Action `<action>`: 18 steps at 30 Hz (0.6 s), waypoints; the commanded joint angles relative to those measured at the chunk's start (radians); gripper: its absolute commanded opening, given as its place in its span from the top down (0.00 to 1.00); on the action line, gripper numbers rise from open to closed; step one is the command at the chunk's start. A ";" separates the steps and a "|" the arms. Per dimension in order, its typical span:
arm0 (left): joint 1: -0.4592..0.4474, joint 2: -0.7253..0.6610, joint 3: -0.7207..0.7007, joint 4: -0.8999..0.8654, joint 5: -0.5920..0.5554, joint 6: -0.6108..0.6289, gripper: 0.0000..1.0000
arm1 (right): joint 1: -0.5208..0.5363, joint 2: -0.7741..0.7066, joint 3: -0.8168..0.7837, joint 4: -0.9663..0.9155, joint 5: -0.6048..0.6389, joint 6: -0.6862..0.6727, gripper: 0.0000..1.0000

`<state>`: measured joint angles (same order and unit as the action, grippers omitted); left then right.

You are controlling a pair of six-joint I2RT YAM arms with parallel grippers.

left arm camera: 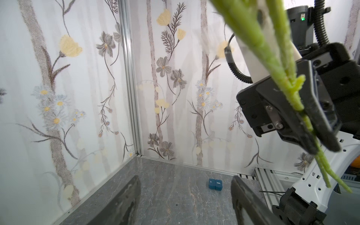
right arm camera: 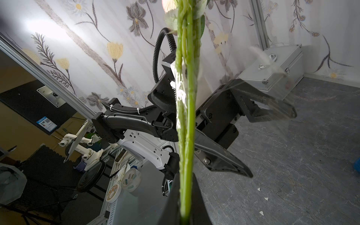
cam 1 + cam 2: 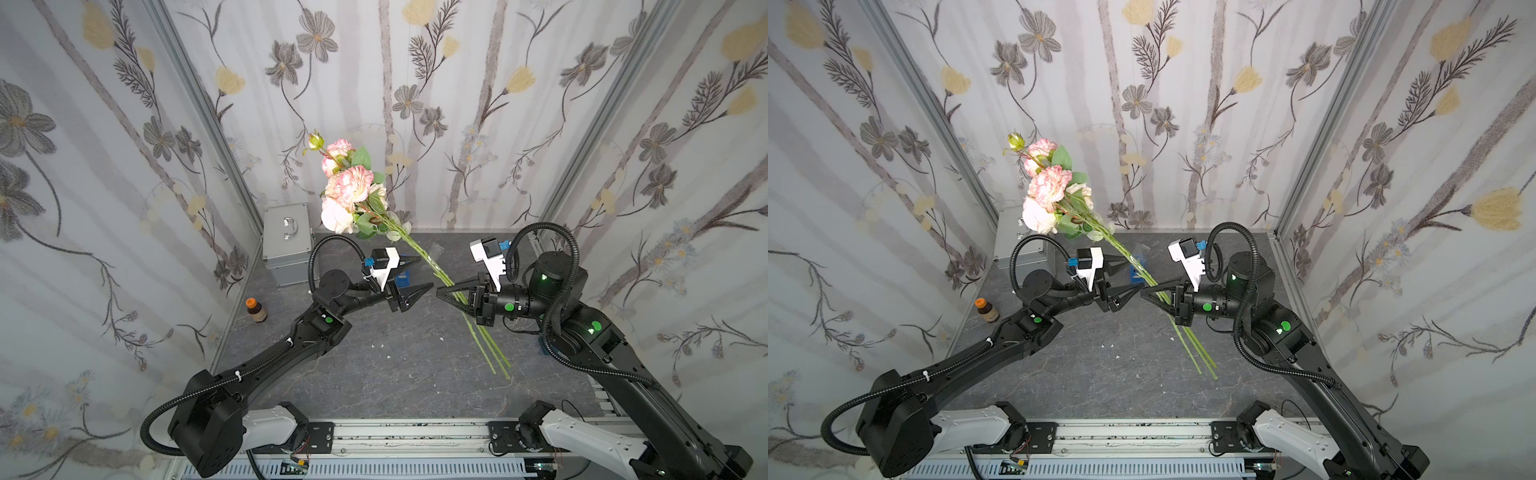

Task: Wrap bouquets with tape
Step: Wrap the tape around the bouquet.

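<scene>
The bouquet (image 3: 347,187) of pale pink flowers hangs tilted above the table, blooms toward the back left, long green stems (image 3: 486,345) running down to the front right. My right gripper (image 3: 442,293) is shut on the stems partway along, as the right wrist view (image 2: 187,204) shows. My left gripper (image 3: 424,273) stands open just left of the stems, with nothing between its fingers (image 1: 126,200). The tape's blue dispenser (image 3: 404,277) sits on the table behind it. A glossy clear strip (image 2: 179,91) clings to the stems.
A silver metal case (image 3: 286,245) stands at the back left by the wall. A brown bottle with an orange cap (image 3: 255,309) stands on the left of the table. Small white scraps (image 3: 380,345) lie mid-table. Wallpapered walls close in three sides.
</scene>
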<state>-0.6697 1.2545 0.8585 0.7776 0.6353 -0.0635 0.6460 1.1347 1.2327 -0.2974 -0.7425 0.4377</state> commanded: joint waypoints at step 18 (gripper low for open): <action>-0.006 0.010 0.016 0.030 -0.002 0.029 0.62 | 0.006 0.025 0.023 -0.002 0.009 -0.035 1.00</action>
<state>-0.6746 1.2694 0.8730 0.7879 0.6289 -0.0444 0.6514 1.1545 1.2522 -0.3138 -0.7521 0.4213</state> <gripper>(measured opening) 0.391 0.069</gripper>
